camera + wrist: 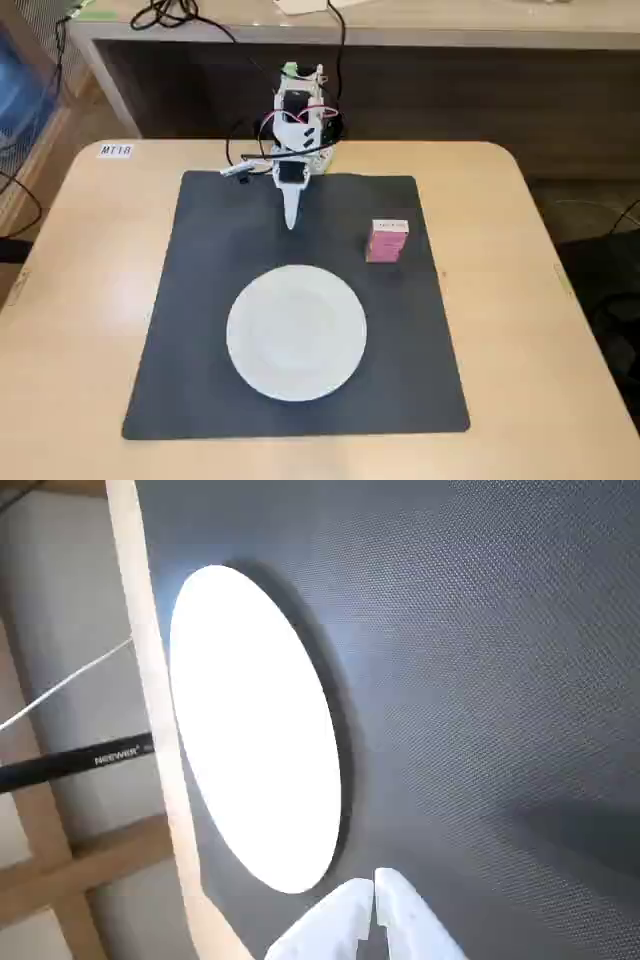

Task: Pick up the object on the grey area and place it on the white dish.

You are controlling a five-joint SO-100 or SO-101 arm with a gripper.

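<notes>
In the fixed view we see the pink box [387,240] standing on the grey mat [200,300] right of centre, up and to the right of the white dish [296,332] and apart from it, with the mat spread over the wooden worktop [540,330]. The end effector [291,220] hangs empty over the mat's upper middle, left of the box. In the wrist view its white tips [372,910] look pressed together at the bottom edge, though the close angle makes us hedge, with the dish [255,725] at left.
</notes>
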